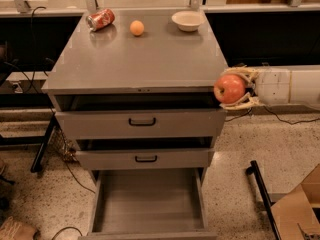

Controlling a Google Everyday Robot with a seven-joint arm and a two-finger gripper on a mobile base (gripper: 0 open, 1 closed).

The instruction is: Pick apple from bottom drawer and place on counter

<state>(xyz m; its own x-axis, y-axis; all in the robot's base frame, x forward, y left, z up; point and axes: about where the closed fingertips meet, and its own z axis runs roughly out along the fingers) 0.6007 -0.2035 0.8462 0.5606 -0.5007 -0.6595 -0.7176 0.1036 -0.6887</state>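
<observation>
My hand, right centre of frame, grips the apple, held just off the tabletop's right front corner, about level with its edge. The tabletop lies left and up-frame of the apple. Bottom drawer stands open, lower centre. Next, I judge: lift, carry left.

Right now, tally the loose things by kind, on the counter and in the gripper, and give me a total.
soda can: 1, on its side, back left of the counter
orange fruit: 1, on the counter
bowl: 1, on the counter, back right
apple: 1, held in the gripper off the counter's right front corner
Total: 4
</observation>
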